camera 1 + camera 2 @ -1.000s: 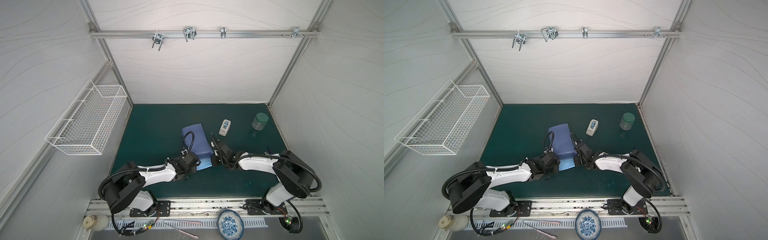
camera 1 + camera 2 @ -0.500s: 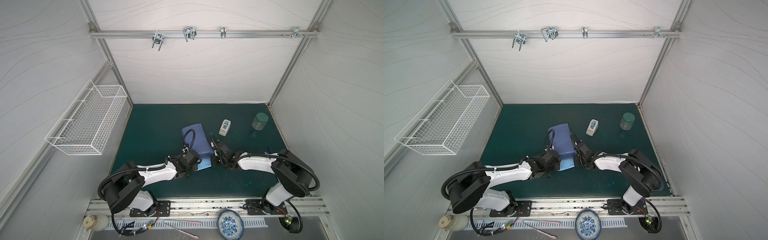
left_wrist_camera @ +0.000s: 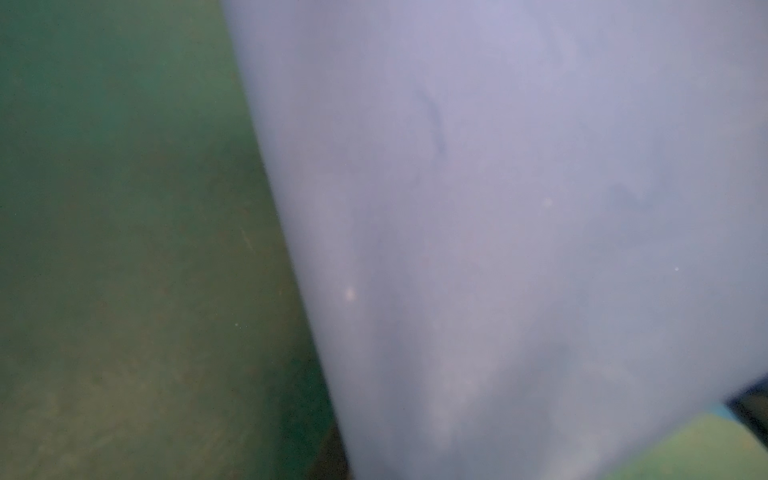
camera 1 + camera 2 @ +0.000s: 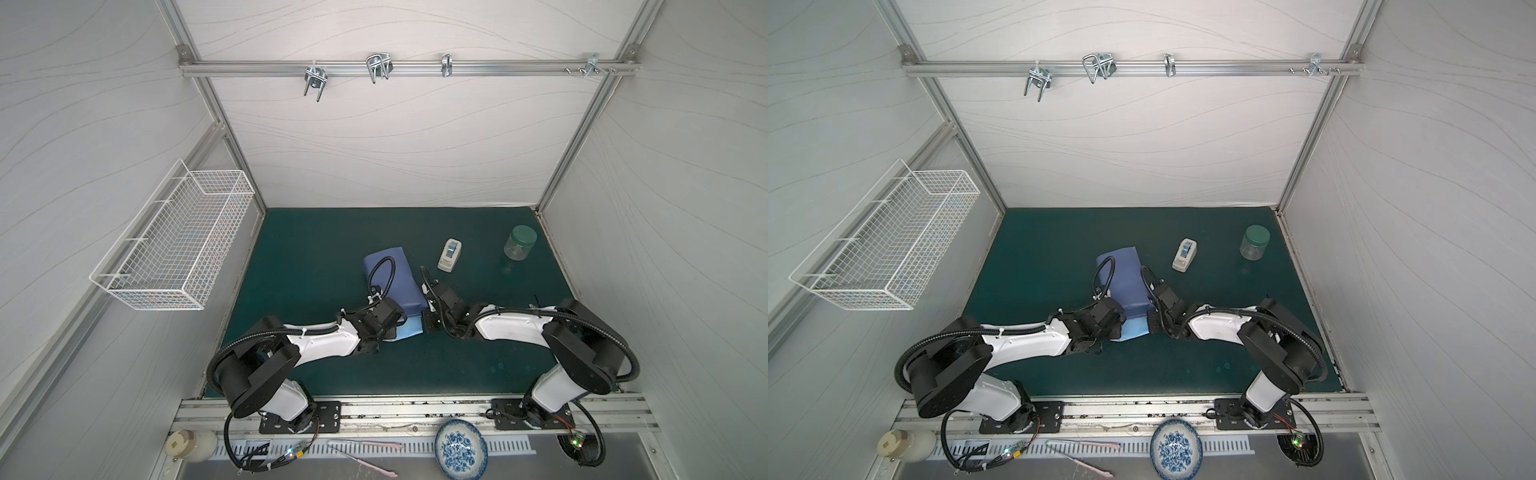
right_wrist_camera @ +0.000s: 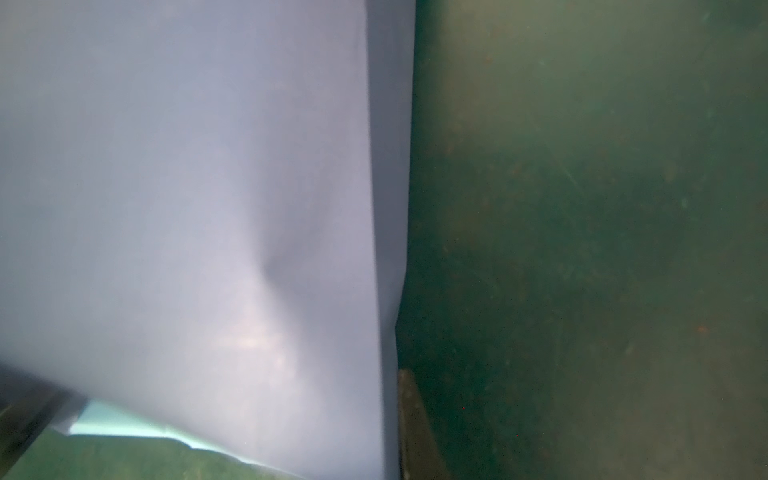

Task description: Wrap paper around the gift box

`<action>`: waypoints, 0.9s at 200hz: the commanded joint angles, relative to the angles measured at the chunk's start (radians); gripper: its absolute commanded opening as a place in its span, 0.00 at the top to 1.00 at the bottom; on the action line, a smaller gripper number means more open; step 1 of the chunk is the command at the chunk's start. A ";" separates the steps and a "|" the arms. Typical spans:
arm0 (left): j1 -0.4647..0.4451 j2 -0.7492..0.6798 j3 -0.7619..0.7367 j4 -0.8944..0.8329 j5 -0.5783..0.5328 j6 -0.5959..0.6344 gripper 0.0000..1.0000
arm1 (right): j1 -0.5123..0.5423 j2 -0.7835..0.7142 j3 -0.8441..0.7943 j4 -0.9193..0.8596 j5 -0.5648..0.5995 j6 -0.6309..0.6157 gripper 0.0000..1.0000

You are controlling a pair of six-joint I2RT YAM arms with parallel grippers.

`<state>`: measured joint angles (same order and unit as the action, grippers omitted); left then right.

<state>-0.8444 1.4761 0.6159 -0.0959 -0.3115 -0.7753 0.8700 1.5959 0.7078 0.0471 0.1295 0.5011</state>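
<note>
White-panelled booth; wire basket (image 4: 174, 237) at left of frame, hook rail (image 4: 374, 68) across top. Dark green surface (image 4: 316, 257) carries tape dispenser (image 4: 449, 255) and green-lidded jar (image 4: 519, 243), right of centre. Paper (image 4: 395, 274) mid-frame, indigo face up over bulky shape, gift box itself hidden; light-blue flap at lower end. My left pincer (image 4: 392, 330) at flap's left edge, gap hidden: cannot tell. My right pincer (image 4: 428, 326) at flap's right edge, closed tight; whether it pinches paper, cannot tell.
</note>
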 commanded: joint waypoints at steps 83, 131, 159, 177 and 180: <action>0.007 0.019 0.012 0.036 -0.019 0.010 0.94 | -0.005 -0.020 0.014 -0.009 0.002 0.002 0.92; 0.006 -0.024 -0.004 0.032 -0.011 0.005 0.80 | -0.006 -0.021 0.012 -0.010 0.001 0.001 0.89; 0.007 -0.090 -0.031 0.015 0.000 0.004 0.66 | -0.008 -0.025 0.010 -0.011 -0.003 -0.001 0.86; 0.006 -0.151 -0.049 -0.007 0.020 0.006 0.58 | -0.009 -0.031 0.007 -0.012 -0.006 -0.002 0.86; 0.006 -0.162 -0.052 -0.010 0.024 0.010 0.56 | -0.011 -0.032 0.005 -0.012 -0.007 -0.002 0.86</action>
<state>-0.8444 1.3891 0.5819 -0.0944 -0.2970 -0.7612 0.8677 1.5940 0.7078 0.0452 0.1295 0.5007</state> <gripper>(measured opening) 0.400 0.141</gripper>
